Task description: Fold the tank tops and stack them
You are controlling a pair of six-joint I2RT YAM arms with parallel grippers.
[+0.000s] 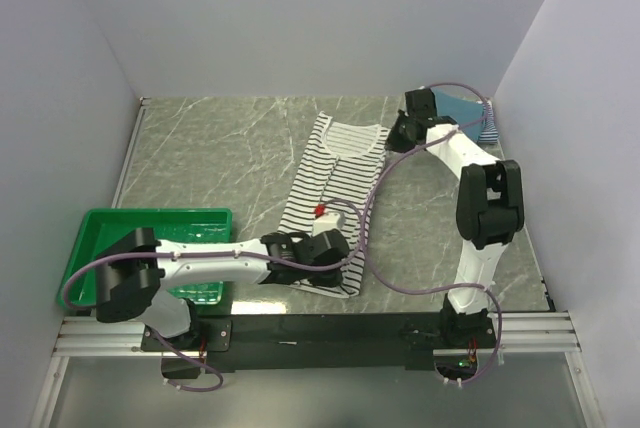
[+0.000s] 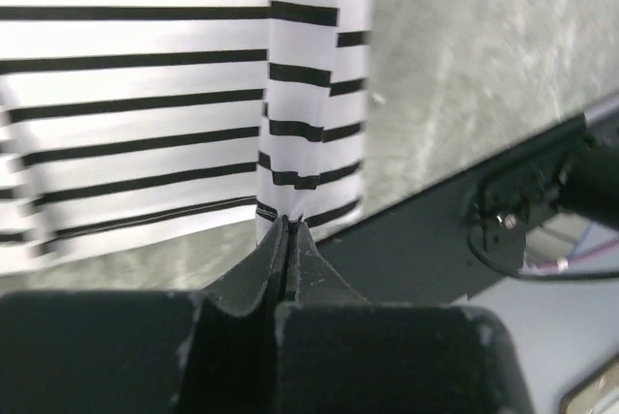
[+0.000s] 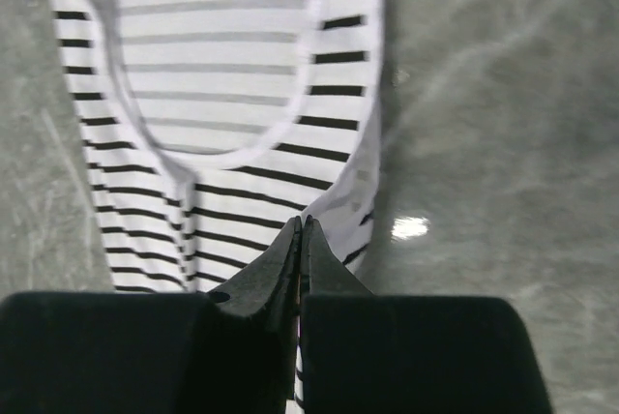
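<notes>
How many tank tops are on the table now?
3. The black-and-white striped tank top lies flat mid-table; the teal-blue tank top and the fine-striped tank top sit in the far right corner, partly hidden behind the right arm, so others may be hidden.

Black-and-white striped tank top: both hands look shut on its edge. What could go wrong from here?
1. The left hand pinches only a thin bit of the striped tank top at its hem corner, so the cloth may slip out when lifted.
2. The right hand holds the very edge by the armhole. If that slim hold gives, the fold could go skewed.
3. The purple cable hangs across the cloth's side and might snag it.
</notes>
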